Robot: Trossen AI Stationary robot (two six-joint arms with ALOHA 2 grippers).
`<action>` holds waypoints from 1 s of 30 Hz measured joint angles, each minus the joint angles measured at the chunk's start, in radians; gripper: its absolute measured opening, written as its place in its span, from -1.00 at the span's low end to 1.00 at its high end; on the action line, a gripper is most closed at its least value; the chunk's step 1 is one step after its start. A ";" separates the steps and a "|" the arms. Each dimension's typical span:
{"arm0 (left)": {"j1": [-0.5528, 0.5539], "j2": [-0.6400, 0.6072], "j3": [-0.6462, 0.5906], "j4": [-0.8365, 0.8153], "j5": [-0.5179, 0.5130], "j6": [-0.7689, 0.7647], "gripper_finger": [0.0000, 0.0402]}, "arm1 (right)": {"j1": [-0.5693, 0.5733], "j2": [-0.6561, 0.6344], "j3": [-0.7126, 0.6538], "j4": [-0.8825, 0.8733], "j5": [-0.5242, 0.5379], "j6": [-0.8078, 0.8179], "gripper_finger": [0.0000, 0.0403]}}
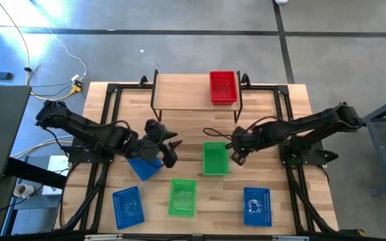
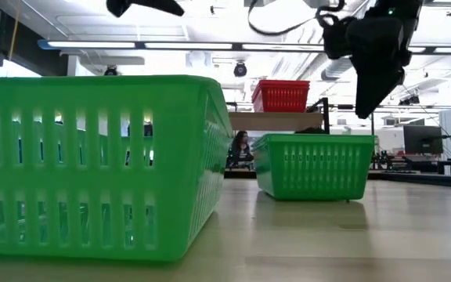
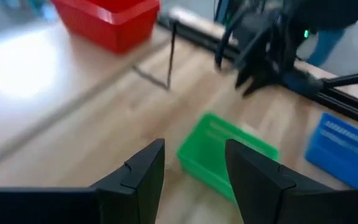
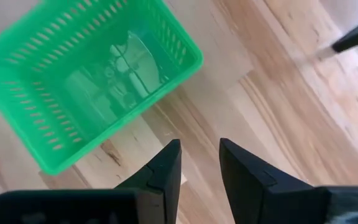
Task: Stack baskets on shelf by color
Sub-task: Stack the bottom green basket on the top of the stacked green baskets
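Left claw point(image 1: 171, 148) sits over the counter point(image 1: 267, 114) left of centre, fingers spread with a clear gap, nothing between them in its wrist view. A blue basket point(image 1: 144, 165) lies tilted just beside and below it in the high view; can't tell if they touch.

Right claw point(image 1: 236, 155) hangs just off the right edge of the middle green basket point(image 1: 215, 158), above the counter, not touching it. Fingers point(image 4: 166, 168) parted by a narrow gap, holding nothing; bare wood shows between them.

Shelf point(image 1: 186, 94) stands at the far edge of the counter, centre. One red basket point(image 1: 223, 88) sits on its right end, upright. Rest of the plank top carries nothing.

On the counter:
- green basket mid-table, right of centre, upright, open side up
- second green basket point(image 1: 182, 197) nearer the front edge, slightly left of the first
- blue basket point(image 1: 127, 206) at front left, skewed
- blue basket point(image 1: 257, 206) at front right, square to the edge

Low view: near green basket point(image 2: 92, 164) fills the left, the far one point(image 2: 313, 164) sits beyond it, and the red basket point(image 2: 280, 95) shows on the shelf behind. A person is visible in the room far back.
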 joint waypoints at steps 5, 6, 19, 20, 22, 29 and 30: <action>0.016 0.000 0.020 -0.090 0.181 -0.176 -0.21 | -0.003 -0.048 0.000 -0.002 0.028 -0.049 -0.51; 0.016 0.000 0.020 -0.091 0.209 -0.194 -0.21 | -0.003 -0.055 0.000 -0.004 0.035 -0.051 -0.51; -0.079 0.047 0.020 -0.126 0.335 -0.461 -0.21 | -0.003 -0.085 0.000 -0.077 0.039 -0.083 -0.51; -0.083 0.059 0.021 -0.110 0.343 -0.471 -0.21 | -0.003 -0.085 0.000 -0.078 0.039 -0.084 -0.51; -0.091 0.079 0.021 -0.117 0.363 -0.494 -0.21 | -0.003 -0.085 0.000 -0.079 0.038 -0.084 -0.51; -0.128 0.161 0.021 -0.121 0.438 -0.585 -0.21 | -0.003 -0.084 0.000 -0.081 0.032 -0.084 -0.51; -0.134 0.174 0.021 -0.129 0.448 -0.594 -0.21 | -0.003 -0.084 0.000 -0.081 0.027 -0.087 -0.51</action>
